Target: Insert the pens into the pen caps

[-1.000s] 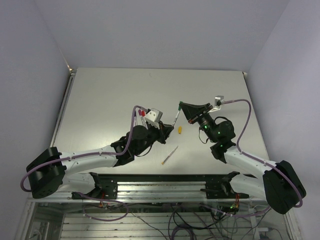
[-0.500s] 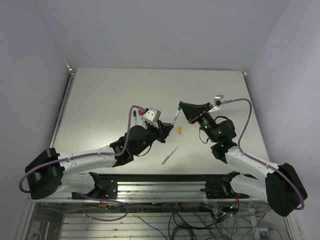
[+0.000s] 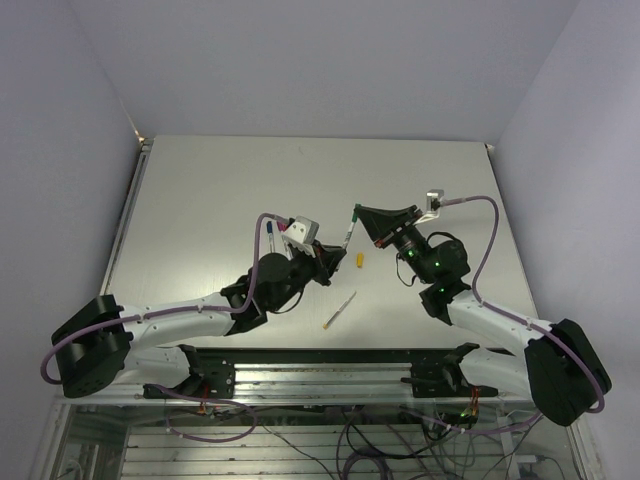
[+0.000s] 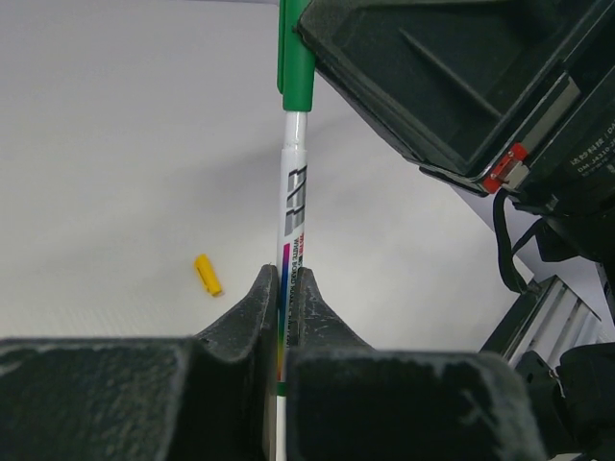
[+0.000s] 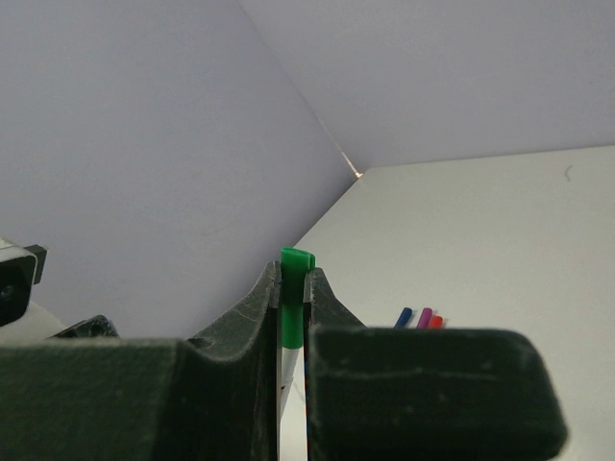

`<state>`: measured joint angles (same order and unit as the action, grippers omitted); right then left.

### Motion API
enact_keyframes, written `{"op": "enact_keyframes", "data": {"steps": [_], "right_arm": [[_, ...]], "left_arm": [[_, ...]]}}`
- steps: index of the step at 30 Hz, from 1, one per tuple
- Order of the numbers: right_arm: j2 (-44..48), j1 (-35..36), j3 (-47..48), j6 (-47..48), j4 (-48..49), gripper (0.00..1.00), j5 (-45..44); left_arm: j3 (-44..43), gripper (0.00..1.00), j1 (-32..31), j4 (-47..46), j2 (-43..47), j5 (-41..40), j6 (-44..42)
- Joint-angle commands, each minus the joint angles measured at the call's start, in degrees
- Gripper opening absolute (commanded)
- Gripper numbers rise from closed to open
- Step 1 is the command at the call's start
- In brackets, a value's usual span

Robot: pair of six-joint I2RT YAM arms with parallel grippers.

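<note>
My left gripper point(image 3: 338, 252) is shut on a white pen point(image 4: 293, 206) and holds it above the table, pointing up and to the right. A green cap point(image 4: 296, 58) sits on the pen's far end. My right gripper point(image 3: 357, 213) is shut on that green cap point(image 5: 296, 277). In the left wrist view the fingers point(image 4: 252, 303) pinch the pen's printed barrel. A yellow cap point(image 3: 360, 261) lies on the table just below the held pen and also shows in the left wrist view point(image 4: 208, 275). A loose pen point(image 3: 339, 311) lies near the front edge.
Capped pens lie by the left wrist point(image 3: 272, 230); their blue, purple and red ends point(image 5: 423, 317) show in the right wrist view. The table's front rail point(image 3: 330, 355) runs below the loose pen. A grey wall stands behind the table.
My right gripper with the green cap has shifted slightly left toward the left gripper. The left wrist has shifted a little too. Both grips are unchanged.
</note>
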<state>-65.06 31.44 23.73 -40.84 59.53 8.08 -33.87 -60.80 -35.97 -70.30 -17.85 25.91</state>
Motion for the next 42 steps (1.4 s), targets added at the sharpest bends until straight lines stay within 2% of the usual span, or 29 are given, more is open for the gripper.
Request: {"op": "enact_keyframes", "data": {"steps": [1, 9, 21, 30, 36, 38, 42], "right_arm": [[-1.1, 0.76, -0.59, -1.74, 0.73, 0.0, 5.06], [-2.35, 2.26, 2.8, 3.06, -10.29, 0.0, 11.33], [-2.13, 5.83, 4.54, 10.6, -27.87, 0.0, 3.59], [-5.03, 9.44, 5.94, 13.24, -32.99, 0.0, 1.36], [-4.5, 10.37, 6.53, 13.13, -31.14, 0.0, -4.58], [-3.35, 10.37, 7.02, 13.72, -29.72, 0.14, -7.54], [-0.5, 10.32, 8.64, 15.2, -27.24, 0.33, -12.44]], "left_arm": [[0.02, 0.07, 0.41, -6.38, -0.76, -4.3, 0.3], [-1.03, 0.07, 0.82, -9.52, -2.6, -6.24, -0.83], [-2.74, 0.07, 4.83, -11.73, -1.32, -4.22, -1.81], [-2.58, 0.07, 6.54, -13.33, -1.06, -3.81, -1.32], [-3.79, 0.07, 6.81, -8.36, -1.41, -3.2, -1.38], [-3.79, 0.07, 6.82, -5.15, -1.54, -3.17, -1.06], [-2.29, 0.07, 6.76, -0.68, -2.0, -3.07, 0.68]]}}
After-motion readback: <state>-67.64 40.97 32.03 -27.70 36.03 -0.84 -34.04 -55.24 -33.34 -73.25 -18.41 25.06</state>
